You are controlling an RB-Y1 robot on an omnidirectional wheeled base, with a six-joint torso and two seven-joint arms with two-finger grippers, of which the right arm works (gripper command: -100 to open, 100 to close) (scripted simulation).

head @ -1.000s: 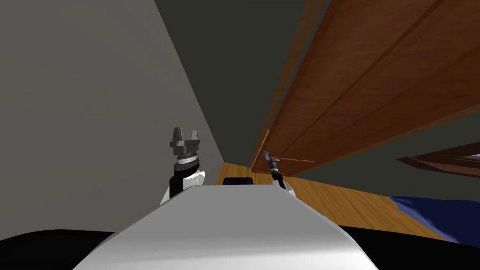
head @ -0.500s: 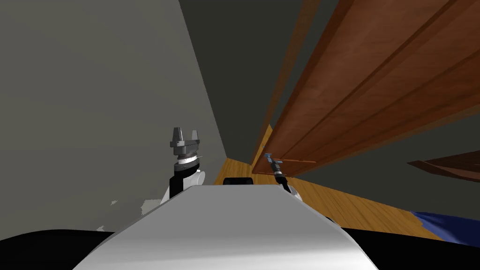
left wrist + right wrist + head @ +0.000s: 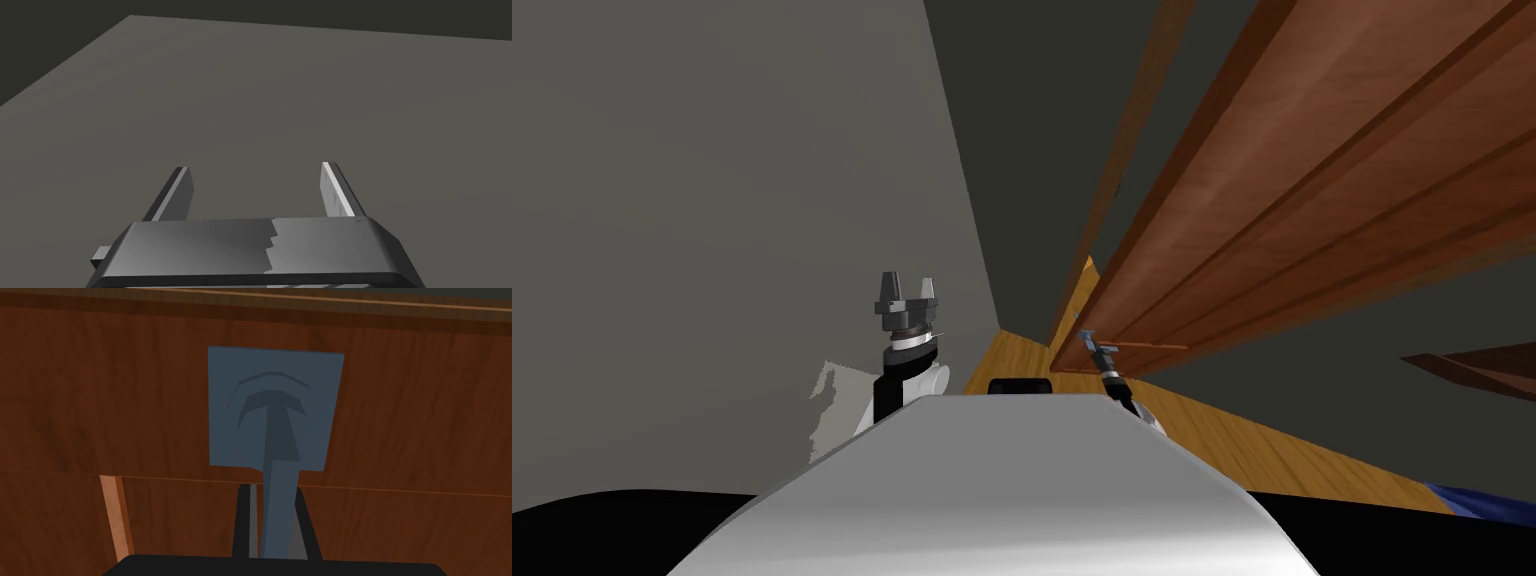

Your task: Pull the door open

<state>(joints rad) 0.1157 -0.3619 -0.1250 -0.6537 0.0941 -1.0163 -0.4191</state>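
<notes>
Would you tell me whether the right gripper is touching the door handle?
Touching. In the right wrist view the right gripper has both fingers pressed against the blue-grey handle, no gap.

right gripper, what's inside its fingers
The right gripper pinches the blue-grey handle lever; its square plate sits on the brown door beyond. The lever's near end is hidden by the gripper's dark body.
</notes>
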